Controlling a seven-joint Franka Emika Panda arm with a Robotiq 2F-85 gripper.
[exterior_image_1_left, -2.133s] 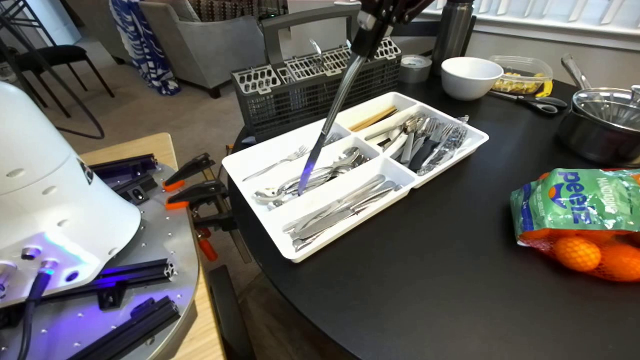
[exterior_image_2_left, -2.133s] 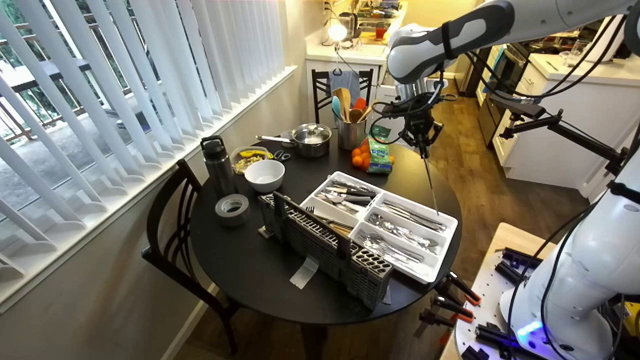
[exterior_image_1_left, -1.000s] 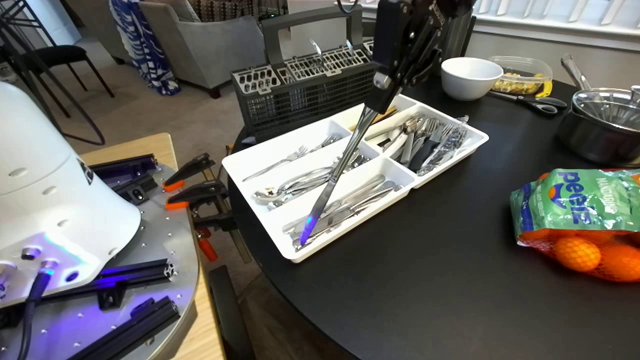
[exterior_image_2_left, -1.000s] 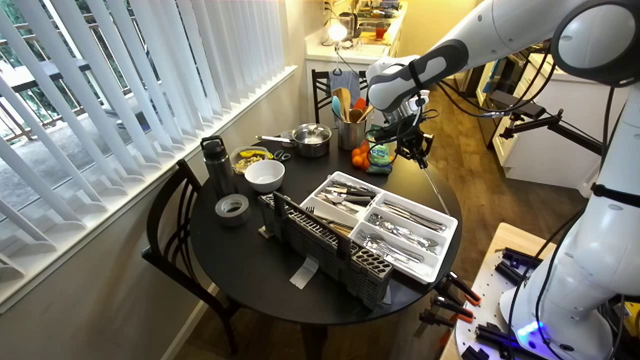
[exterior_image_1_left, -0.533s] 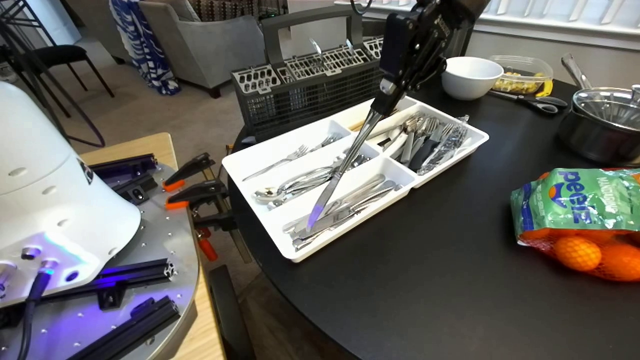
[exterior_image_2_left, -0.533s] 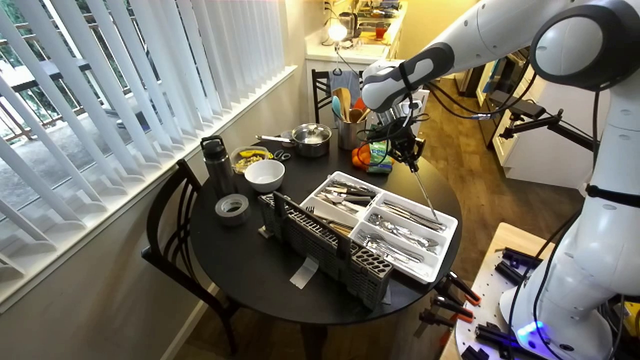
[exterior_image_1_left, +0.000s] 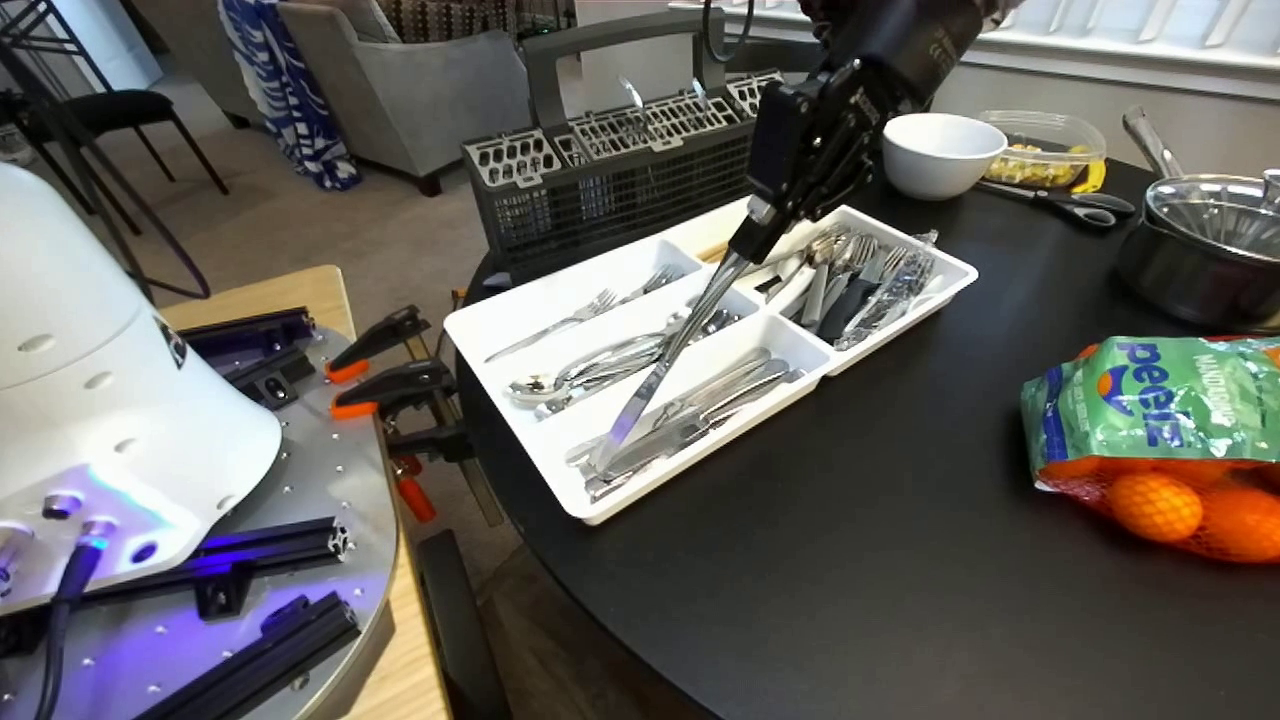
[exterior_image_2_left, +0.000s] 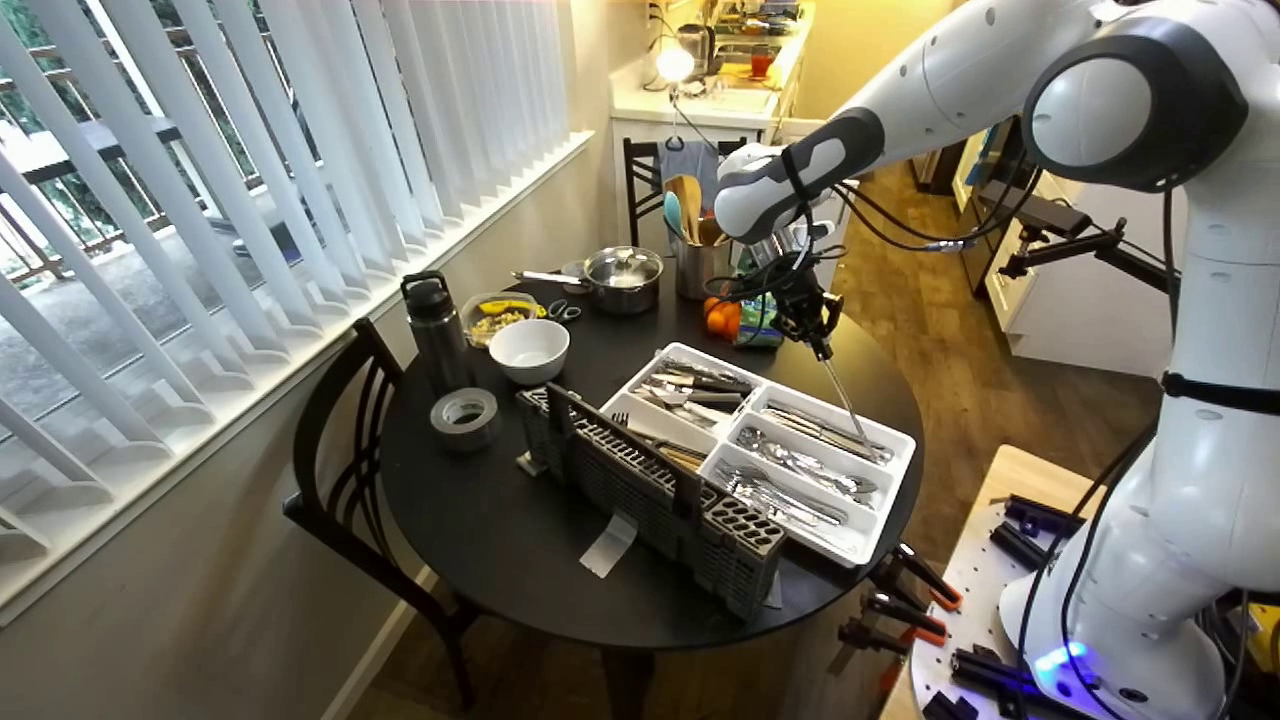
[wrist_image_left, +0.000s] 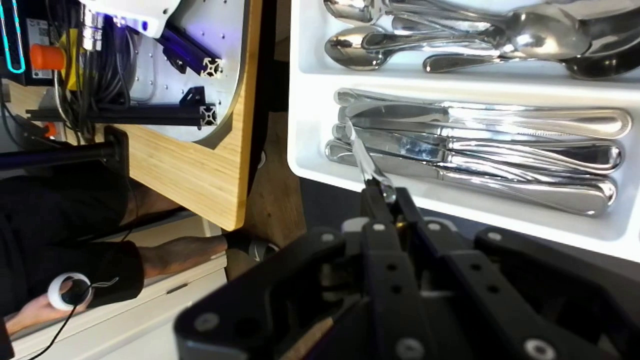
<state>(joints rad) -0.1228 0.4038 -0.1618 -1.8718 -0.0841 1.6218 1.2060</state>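
Fingers (wrist_image_left: 375, 207) gripped one knife (wrist_image_left: 366, 161), its tip toward eleven o'clock in the wrist view. Other knives (wrist_image_left: 477, 147) lay at two o'clock, in a white tray (wrist_image_left: 310, 100).

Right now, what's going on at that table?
The robot arm has its jaws closed on a table knife by its handle end. The blade slants down over the other knives in a white cutlery tray; whether its tip touches them, I can't tell. Spoons lie across the divider from those knives, and a grey dishwasher basket stands beside the tray.
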